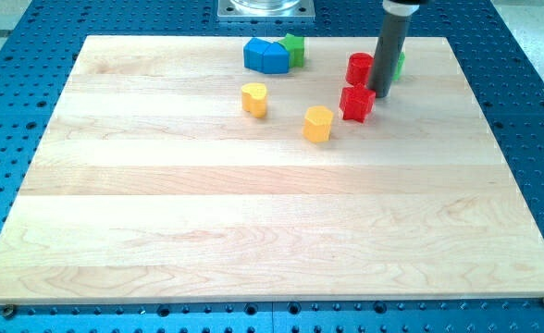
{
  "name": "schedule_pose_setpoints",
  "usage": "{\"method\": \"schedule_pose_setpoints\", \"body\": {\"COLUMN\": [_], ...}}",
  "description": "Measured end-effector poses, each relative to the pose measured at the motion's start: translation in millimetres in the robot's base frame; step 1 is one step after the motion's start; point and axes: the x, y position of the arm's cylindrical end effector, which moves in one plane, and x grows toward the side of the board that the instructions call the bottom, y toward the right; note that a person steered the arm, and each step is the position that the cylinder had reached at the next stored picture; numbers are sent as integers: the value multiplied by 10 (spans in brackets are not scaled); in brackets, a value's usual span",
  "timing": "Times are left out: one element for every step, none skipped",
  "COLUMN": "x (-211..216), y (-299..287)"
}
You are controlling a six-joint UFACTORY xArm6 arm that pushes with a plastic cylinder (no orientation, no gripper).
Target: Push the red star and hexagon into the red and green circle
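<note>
The red star lies at the view's upper right of the wooden board. A yellow hexagon sits just to its left. A red circle stands just above the star. A green circle is to the right of the red circle, mostly hidden behind the rod. My tip rests on the board at the star's upper right edge, between the star and the two circles. Whether the tip touches the star cannot be told.
A yellow rounded block lies left of the hexagon. Two blue blocks and a green star cluster near the board's top edge. A metal base stands beyond the top edge. Blue perforated table surrounds the board.
</note>
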Motion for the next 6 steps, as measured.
{"method": "schedule_pose_setpoints", "body": {"x": [-261,-483,-540,-113,433,626], "y": [-271,-7,64,-137,90,-309]}}
